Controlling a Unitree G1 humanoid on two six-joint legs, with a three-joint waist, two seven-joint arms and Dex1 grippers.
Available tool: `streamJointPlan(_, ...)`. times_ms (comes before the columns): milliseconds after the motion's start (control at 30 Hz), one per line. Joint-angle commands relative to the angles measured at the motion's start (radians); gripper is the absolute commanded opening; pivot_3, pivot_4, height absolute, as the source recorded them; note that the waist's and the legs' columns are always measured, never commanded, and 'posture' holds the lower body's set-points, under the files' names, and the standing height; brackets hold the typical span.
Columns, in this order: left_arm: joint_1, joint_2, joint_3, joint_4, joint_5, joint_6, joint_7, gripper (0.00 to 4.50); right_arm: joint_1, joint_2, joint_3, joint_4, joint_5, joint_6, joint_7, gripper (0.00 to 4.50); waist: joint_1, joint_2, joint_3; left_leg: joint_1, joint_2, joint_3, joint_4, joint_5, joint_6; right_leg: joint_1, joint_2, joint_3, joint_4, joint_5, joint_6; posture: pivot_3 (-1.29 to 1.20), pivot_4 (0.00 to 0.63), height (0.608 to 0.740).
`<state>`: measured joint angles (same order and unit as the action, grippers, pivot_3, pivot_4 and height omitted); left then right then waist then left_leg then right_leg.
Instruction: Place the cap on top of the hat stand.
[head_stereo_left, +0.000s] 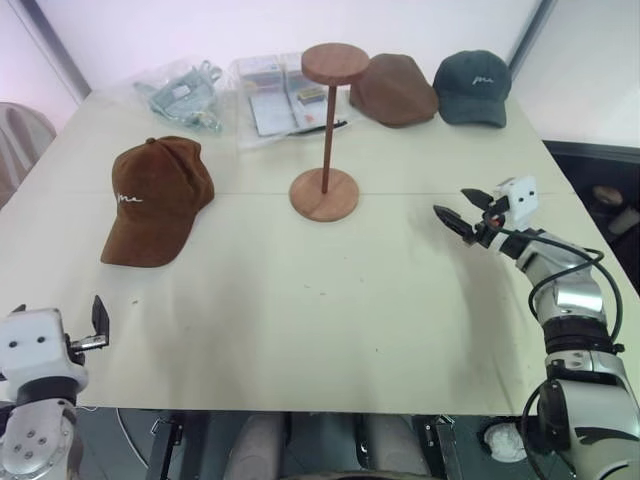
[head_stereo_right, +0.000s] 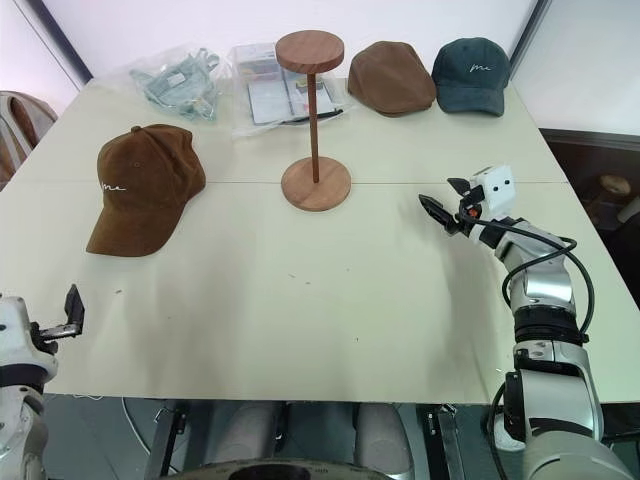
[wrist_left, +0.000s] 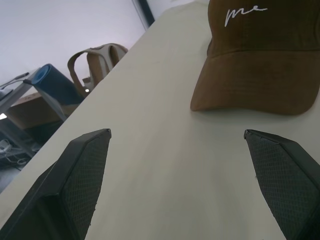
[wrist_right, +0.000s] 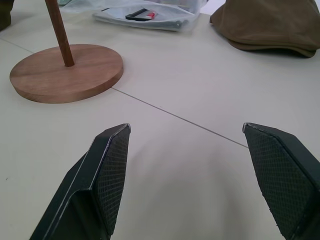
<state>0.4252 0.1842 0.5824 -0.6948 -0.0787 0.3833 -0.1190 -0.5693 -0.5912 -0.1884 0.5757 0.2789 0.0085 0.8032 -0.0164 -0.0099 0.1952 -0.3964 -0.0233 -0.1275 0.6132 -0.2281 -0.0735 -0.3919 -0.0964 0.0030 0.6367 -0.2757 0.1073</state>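
Note:
The cap, brown with a small white script logo, lies on the left side of the table, its brim toward the front edge. The hat stand stands upright at mid-table, its round top disc bare. My left gripper is open at the front left corner, short of the cap's brim, with nothing between its fingers. My right gripper hovers open and empty to the right of the stand, pointing toward its round base.
A plain brown cap and a dark green cap lie at the back right. Two clear plastic bags with contents lie behind the stand. A chair and a backpack sit beyond the table's left edge.

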Motion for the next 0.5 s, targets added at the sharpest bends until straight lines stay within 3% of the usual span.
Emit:
streamJointPlan(33,-0.010,0.012,-0.002,-0.015,0.005,0.007,0.011,4.47,-0.028,-0.013,-0.025,-0.001,0.005,-0.031,-0.002,3.66,0.000,0.000,0.000,0.000,0.000,0.000,0.000,0.000,0.000,0.000,0.000,0.000,0.000,0.000,0.000,0.00,0.150,0.740)
streamJointPlan(500,-0.026,0.023,0.007,-0.006,0.041,0.024,0.054,4.47,-0.047,-0.007,-0.015,0.020,0.000,-0.040,-0.005,3.66,0.000,0.000,0.000,0.000,0.000,0.000,0.000,0.000,0.000,0.000,0.000,0.000,0.000,0.000,0.000,0.00,0.150,0.740)
